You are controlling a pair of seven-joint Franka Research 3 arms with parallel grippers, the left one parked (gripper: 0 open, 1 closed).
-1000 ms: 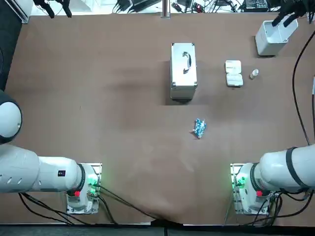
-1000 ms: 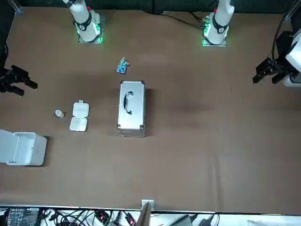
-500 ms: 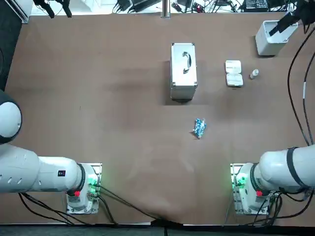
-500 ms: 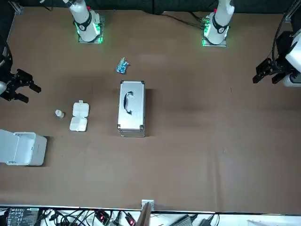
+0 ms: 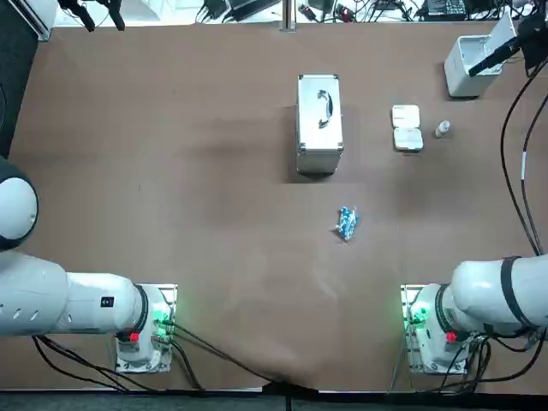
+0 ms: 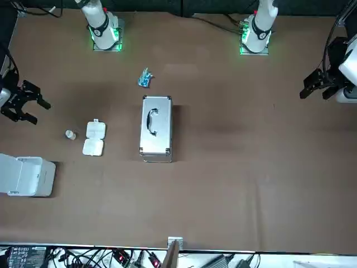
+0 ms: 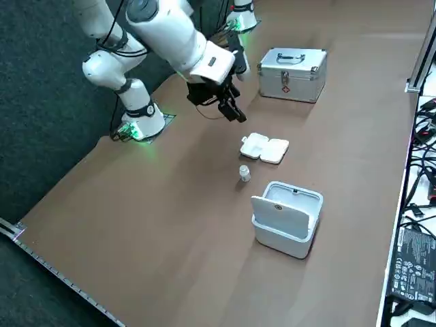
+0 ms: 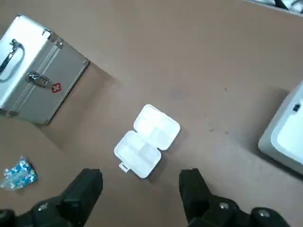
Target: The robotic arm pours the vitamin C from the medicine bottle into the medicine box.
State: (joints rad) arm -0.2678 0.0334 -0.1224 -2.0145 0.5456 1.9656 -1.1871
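Note:
A small clear medicine bottle [image 5: 442, 128] [image 6: 70, 134] [image 7: 244, 174] stands upright on the brown table, just beside the white medicine box [image 5: 406, 128] [image 6: 93, 138] [image 7: 264, 148] [image 8: 147, 141], which lies opened flat. My right gripper [image 5: 497, 56] [image 6: 38, 111] [image 7: 234, 111] [image 8: 139, 189] hovers above the table near its right edge, open and holding nothing. It is apart from both the bottle and the box. The wrist view looks down on the medicine box between the fingers; the bottle does not show there.
A silver case [image 5: 319, 124] [image 6: 155, 135] [image 7: 293, 73] [image 8: 35, 71] with a handle lies mid-table. A blue packet [image 5: 346, 223] [image 6: 145, 78] [image 8: 19, 172] lies nearer the arm bases. A white open-lidded bin [image 5: 471, 73] [image 6: 25, 176] [image 7: 286, 218] [image 8: 286, 137] stands at the far right corner.
My right gripper has shifted a little in from the table's right edge toward the bottle and box, still open. The objects have not moved.

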